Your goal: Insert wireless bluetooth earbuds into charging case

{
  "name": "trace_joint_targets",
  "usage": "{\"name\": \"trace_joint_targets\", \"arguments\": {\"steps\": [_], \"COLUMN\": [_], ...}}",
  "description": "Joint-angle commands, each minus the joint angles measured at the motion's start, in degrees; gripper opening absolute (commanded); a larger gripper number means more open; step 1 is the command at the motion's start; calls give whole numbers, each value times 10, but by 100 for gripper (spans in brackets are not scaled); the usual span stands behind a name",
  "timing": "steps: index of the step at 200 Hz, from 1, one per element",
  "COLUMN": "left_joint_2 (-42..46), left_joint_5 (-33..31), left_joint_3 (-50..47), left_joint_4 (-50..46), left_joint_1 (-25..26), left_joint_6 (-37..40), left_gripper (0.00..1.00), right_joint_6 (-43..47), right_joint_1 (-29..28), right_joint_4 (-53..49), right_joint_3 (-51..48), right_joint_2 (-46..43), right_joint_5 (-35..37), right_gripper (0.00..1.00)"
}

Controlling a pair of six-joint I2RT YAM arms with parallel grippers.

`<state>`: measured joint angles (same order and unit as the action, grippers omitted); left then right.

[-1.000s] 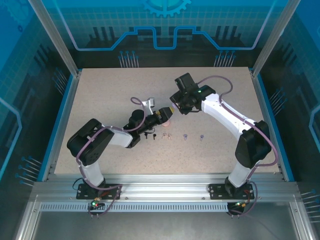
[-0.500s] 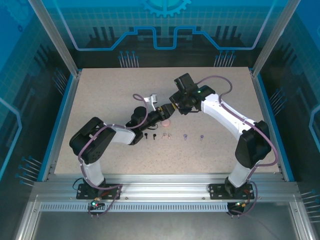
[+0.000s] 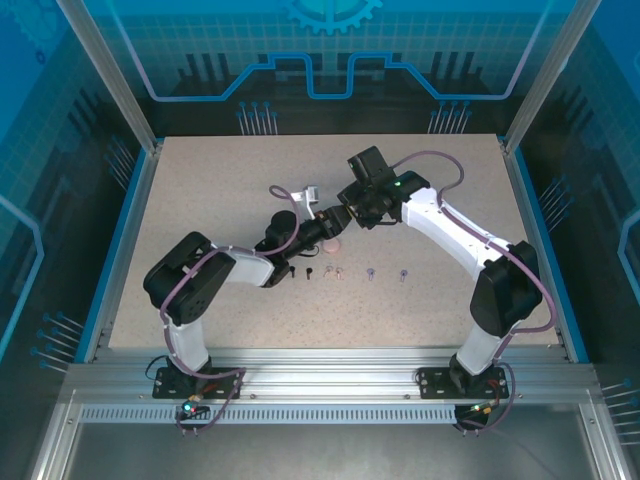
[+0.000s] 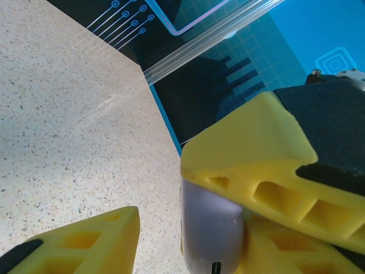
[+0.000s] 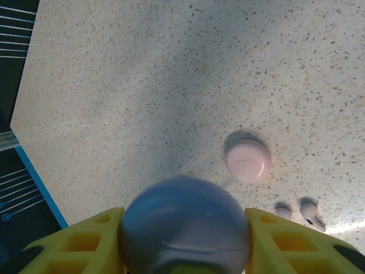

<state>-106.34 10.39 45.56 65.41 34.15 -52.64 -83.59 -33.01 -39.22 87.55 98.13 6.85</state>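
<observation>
My right hand (image 5: pixel 185 254) pinches the purple case (image 5: pixel 185 217) tight, so my left hand (image 4: pixel 191 245), spread at eight o'clock, should close gently.

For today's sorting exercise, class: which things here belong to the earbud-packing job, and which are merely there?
Job: lilac round plastic charging case; pale pink round case; black stemmed earbuds; pink stemmed earbuds; lilac stemmed earbuds.
Merely there: speckled beige tabletop; aluminium frame rail.
</observation>
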Motion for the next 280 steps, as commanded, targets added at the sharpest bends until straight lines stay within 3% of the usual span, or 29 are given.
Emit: {"name": "trace_joint_targets", "arguments": {"steps": [1, 24, 69, 77, 96, 111, 163, 192, 229, 280], "left_joint_2": [-17, -21, -25, -24, -19, -11, 43, 73, 99, 134], "left_joint_5": [-8, -11, -12, -9, -7, -5, 34, 107, 218, 314], "left_joint_3": [15, 15, 17, 16, 13, 6, -20, -27, -13, 35], "left_joint_4": [23, 28, 39, 40, 42, 40, 15, 1, -15, -142], "left_joint_1": [3, 4, 4, 5, 4, 4, -9, -38, -78, -96], "left_joint_6": [-2, -3, -6, -8, -9, -8, 6, 0, -8, 54], "left_gripper": [44, 39, 18, 14, 11, 7, 3, 0, 0, 0], "right_joint_6": [-3, -3, -4, -5, 3, 21, 147, 283, 450, 516], "right_joint_1": [-9, -9, -9, -9, -3, 6, 36, 66, 105, 114], "right_joint_4": [0, 2, 7, 7, 10, 7, 10, 95, 272, 322], "right_joint_3": [1, -1, -7, -6, 3, 13, -3, -80, -197, -219], "right_joint_2": [-17, -17, -26, -28, -34, -43, -109, -151, -214, -220], "right_joint_5": [-4, -6, -3, -1, 6, 16, 34, -21, -164, -292], "right_gripper": [38, 38, 40, 44, 69, 80, 87, 87, 83, 80]}}
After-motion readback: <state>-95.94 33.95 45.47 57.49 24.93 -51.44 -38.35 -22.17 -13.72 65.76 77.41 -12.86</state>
